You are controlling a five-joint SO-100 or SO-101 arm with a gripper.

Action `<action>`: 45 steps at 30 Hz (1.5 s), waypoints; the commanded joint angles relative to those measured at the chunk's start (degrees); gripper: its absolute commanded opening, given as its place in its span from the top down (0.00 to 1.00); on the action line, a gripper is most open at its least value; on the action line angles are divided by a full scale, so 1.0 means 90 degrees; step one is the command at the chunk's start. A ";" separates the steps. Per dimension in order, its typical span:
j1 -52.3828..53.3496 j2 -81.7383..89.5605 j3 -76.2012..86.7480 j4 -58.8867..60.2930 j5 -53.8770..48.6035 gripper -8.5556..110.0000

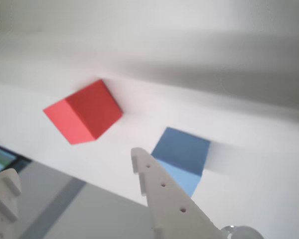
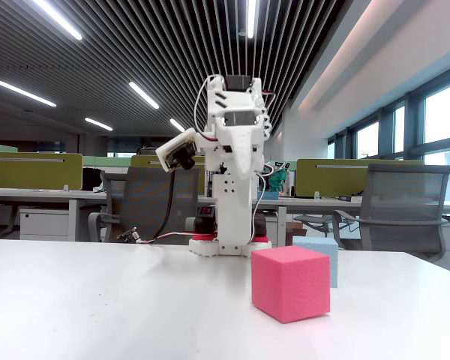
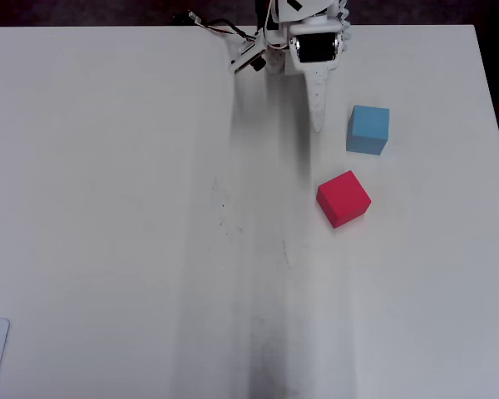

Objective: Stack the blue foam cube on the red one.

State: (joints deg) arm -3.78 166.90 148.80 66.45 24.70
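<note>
Overhead view: spread, empty tool (image 3: 318, 125) hangs beside blue foam cube (image 3: 368, 130), red one (image 3: 343, 199) nearby

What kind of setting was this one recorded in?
Most likely an open-plan office: the fixed view shows rows of desks with green dividers, mesh office chairs, a slatted ceiling with strip lights, and the arm on a white table.
</note>
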 commanded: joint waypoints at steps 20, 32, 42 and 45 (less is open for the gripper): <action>-0.2695 -0.3291 -0.1523 0.0225 0.1074 0.62; -0.3057 -0.4063 -0.1602 0.0234 0.1250 0.59; -0.2803 -0.4717 -0.1602 0.0088 0.1318 0.59; -0.2764 -0.4902 -0.1621 0.0068 0.1338 0.59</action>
State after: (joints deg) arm -29.18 123.40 137.29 67.32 36.30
